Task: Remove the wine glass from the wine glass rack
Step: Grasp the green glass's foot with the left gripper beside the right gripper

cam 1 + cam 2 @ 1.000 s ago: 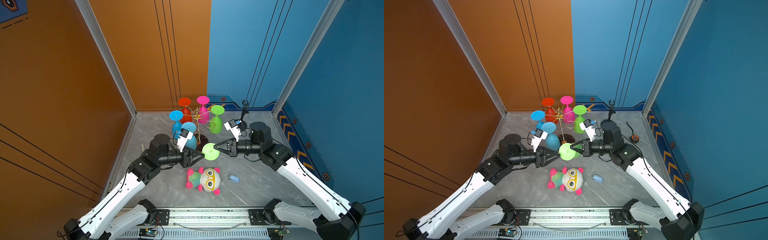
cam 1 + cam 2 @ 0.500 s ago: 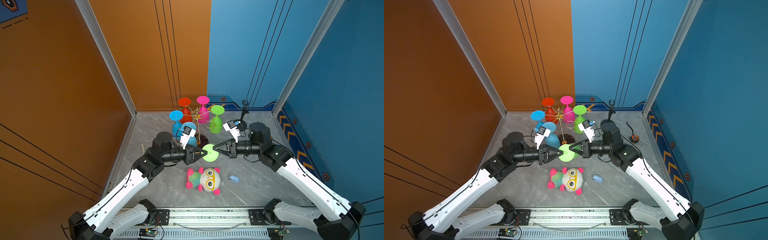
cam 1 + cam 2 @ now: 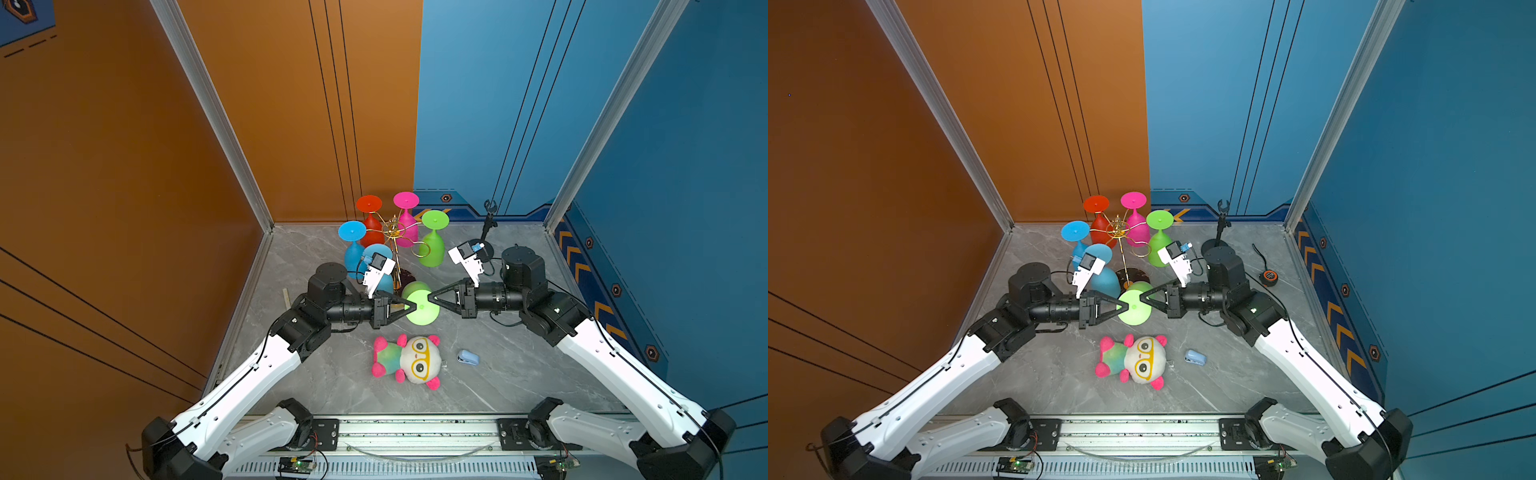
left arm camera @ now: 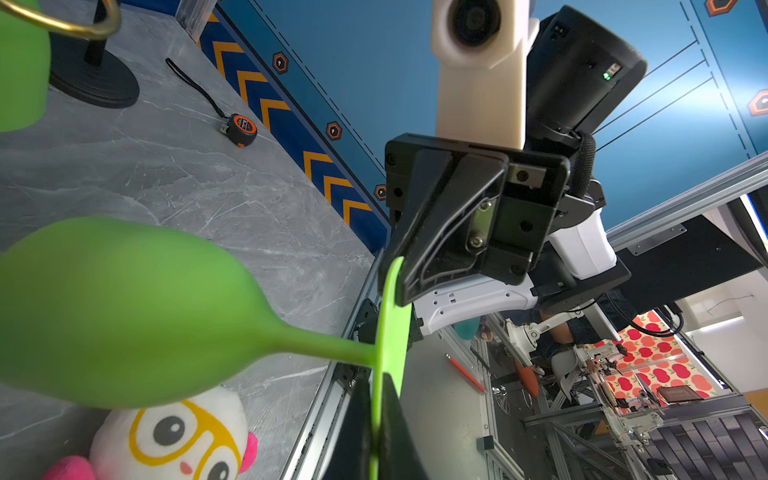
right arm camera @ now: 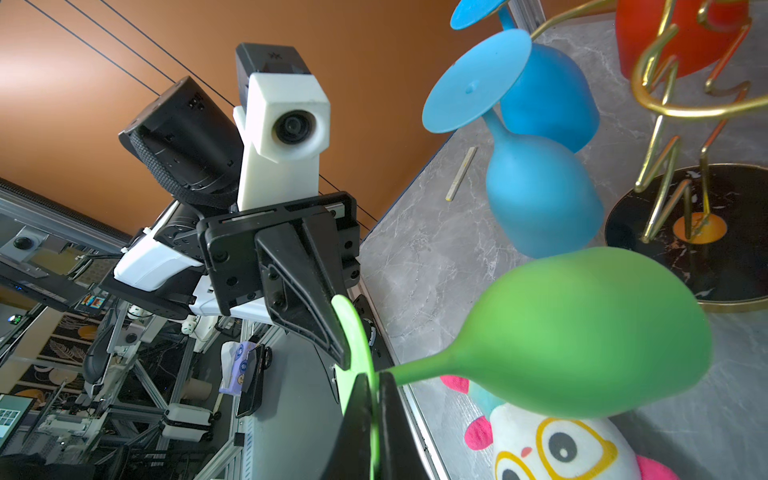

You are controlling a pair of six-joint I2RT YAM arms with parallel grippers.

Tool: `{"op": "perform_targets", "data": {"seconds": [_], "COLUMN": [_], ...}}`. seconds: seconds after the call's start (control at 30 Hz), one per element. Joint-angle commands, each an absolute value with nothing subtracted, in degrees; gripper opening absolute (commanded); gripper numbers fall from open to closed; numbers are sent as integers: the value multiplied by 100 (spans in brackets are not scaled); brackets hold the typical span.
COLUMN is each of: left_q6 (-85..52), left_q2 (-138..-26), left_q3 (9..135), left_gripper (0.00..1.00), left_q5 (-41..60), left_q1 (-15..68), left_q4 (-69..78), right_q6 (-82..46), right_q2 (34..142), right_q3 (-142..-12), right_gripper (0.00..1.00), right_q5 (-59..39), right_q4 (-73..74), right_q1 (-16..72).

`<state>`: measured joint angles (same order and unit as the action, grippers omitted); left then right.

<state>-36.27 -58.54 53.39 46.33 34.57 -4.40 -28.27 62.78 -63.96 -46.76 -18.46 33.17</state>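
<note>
- The light green matte wine glass hangs in the air just below the centre of both top views. Its round foot faces up toward the camera, and its bowl lies behind, toward the rack and off the wire loops.
- The left end effector comes in from the left of the frame, clenched on the foot's left rim. Its black fingers press on both faces of the thin disc.
- The right end effector comes in from the right, grasping the opposite rim between its own fingers.
- Just above the glass in the frame stands the gold wire wine glass rack on a round black marbled base.
- Foot-up on its arms hang a red glass, a pink glass, a second green glass and two blue glasses; one blue glass is partly hidden by the left wrist camera.
- Lower in the frame, a white plush toy with yellow glasses lies on the grey marbled desk.
- Right of the plush toy lies a small pale blue object, possibly a stapler.
- A black stand rises at the back, right of the rack.
- An orange-and-black tape measure lies near the right wall.
</note>
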Motion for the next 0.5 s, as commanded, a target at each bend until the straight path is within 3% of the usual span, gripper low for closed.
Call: {"op": "perform_targets", "data": {"seconds": [0.0,0.47], "left_q6": [-3561,-3462], "left_q2": [-5921,-6214], "left_q3": [5276,5319], "left_gripper": [2,0], "left_q5": [4876,5129], "left_q1": [3509,3531], "left_q4": [-150,37], "right_q6": [-2847,-2862], "right_q2": [6119,5558], "right_q3": [-6306,-6267], "right_gripper": [12,57], "right_q5": [-4598,-4341], "right_q4": [-1934,-2786], "right_q1": [3243,2662]}}
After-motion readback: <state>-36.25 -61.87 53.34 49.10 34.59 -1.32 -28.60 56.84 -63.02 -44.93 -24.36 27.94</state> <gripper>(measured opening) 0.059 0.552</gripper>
